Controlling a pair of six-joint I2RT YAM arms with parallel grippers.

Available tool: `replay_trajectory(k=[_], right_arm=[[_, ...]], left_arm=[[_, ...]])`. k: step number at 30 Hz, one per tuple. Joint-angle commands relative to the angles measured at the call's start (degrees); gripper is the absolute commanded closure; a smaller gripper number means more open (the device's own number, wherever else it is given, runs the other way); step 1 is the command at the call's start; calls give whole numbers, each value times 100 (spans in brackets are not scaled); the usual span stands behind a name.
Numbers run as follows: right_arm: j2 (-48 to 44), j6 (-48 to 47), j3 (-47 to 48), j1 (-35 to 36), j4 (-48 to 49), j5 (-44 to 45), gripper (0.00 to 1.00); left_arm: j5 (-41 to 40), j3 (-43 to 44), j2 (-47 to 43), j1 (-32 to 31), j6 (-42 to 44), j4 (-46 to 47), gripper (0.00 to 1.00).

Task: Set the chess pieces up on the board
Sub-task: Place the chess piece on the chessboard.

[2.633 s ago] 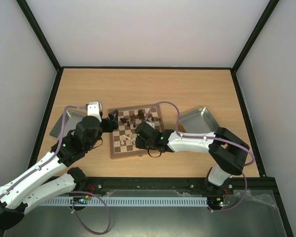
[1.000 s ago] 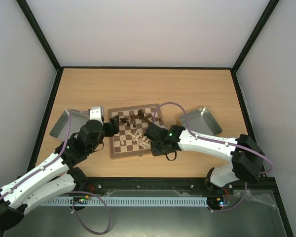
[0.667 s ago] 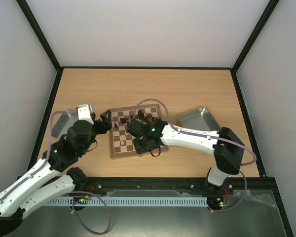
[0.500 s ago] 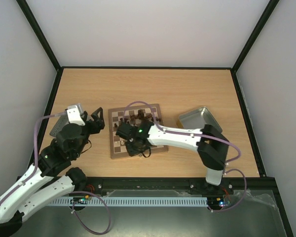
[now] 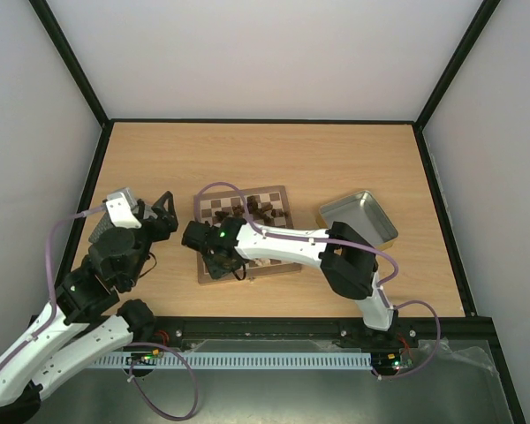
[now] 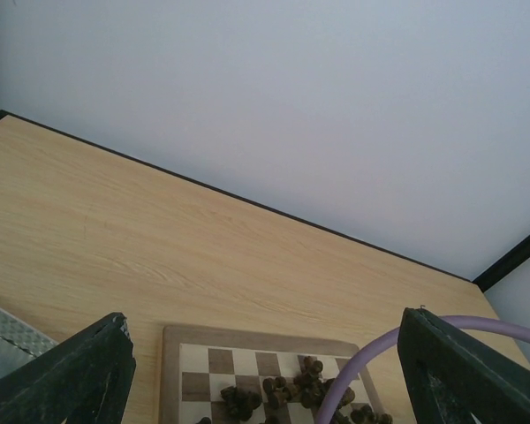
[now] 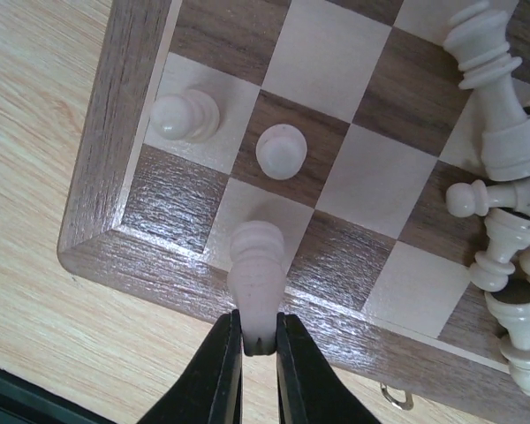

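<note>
**Operator:** Why does the right tool (image 7: 258,340) hold the cream piece (image 7: 257,265) there?

**Technician:** The piece sits over a light square in an edge row of the board (image 7: 93,190), next to the corner square. Two cream pawns (image 7: 185,115) stand in the row just inside it. The placement is therefore judged to be a back-rank piece going behind its pawns.

**Operator:** What is the state of that tool?

**Technician:** The jaws are nearly closed and pinch one end of the piece from both sides. It cannot be told whether the piece touches the square.

**Operator:** What of the other arm?

**Technician:** The left tool (image 6: 263,375) hangs off the board's left side, above the desk (image 6: 115,230) near the grey tray (image 6: 9,340). Its jaws are spread wide and hold nothing. This is judged to leave the board free for the right arm. A heap of cream pieces (image 7: 503,212) lies further in on the board, unsorted.
</note>
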Motion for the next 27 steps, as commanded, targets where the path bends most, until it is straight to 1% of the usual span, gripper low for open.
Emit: replay_trajectory(k=[1,7,13,16,19,23,25,27], right_arm=[[175,-117,277,16,-405,83,89],[183,-135,356,16,-505,-13,84],[153,-86,328,17,-409,49,79],[59,2,298,21,-290,156,74],[-231,234,178,16,-44,307,69],[-759,571,-111,-9,234,649,65],[-1025,757,-362,-70,425,801,64],[-1317,971,-893,-187,663,914,63]], left_arm=[[-174,6,-98,19,34,-60,17],[-202,4,-149,19,15,-63,17],[-259,0,-174,19,-3,-86,16],[-290,11,-183,19,-1,-89,16],[-291,2,-174,19,1,-89,16],[-275,-26,-137,19,-27,-54,15],[-265,-35,-102,19,-38,-37,15],[-264,-25,-24,19,-57,-35,15]])
